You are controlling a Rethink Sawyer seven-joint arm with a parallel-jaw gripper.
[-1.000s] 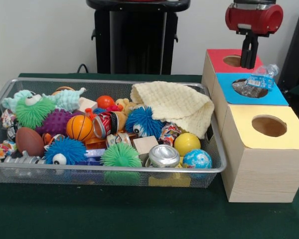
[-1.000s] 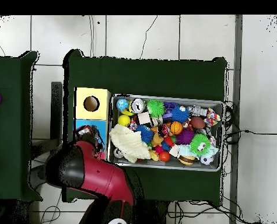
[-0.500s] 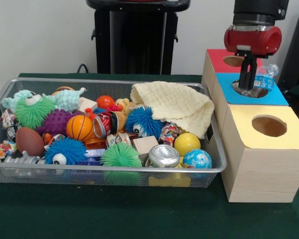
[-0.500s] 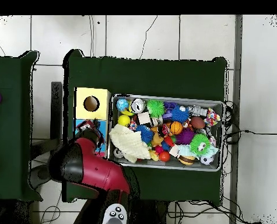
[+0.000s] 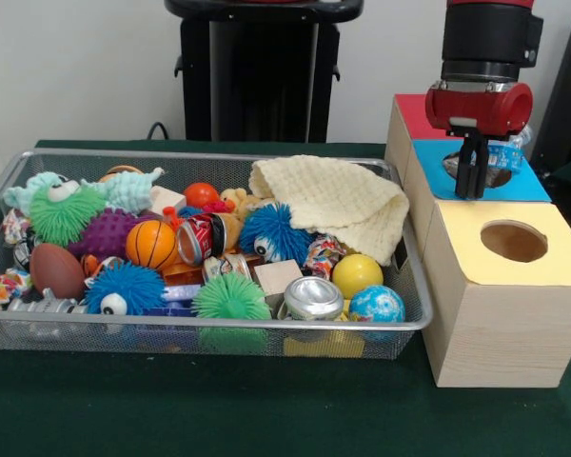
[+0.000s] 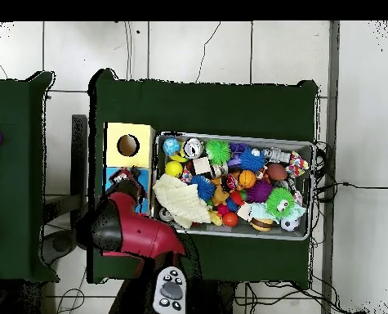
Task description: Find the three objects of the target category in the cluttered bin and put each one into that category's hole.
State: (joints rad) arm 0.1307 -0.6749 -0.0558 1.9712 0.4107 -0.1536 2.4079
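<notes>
The gripper (image 5: 472,181) is held above the blue box (image 5: 538,187), its fingers drawn close together and empty. A crushed plastic bottle (image 5: 505,155) is lodged half in the blue hole rather than dropped through, so the gripper is probably placed there to push it down. The remaining candidates are kept in the mesh bin (image 5: 362,325) toward the desk's middle; a crushed can (image 5: 313,297) lies at its front edge, beside the yellow ball (image 5: 357,273).

Only the front view shows the bottle and the fingers. In the overhead view they are covered by the arm (image 6: 131,231), but the bin's full layout is shown.
</notes>
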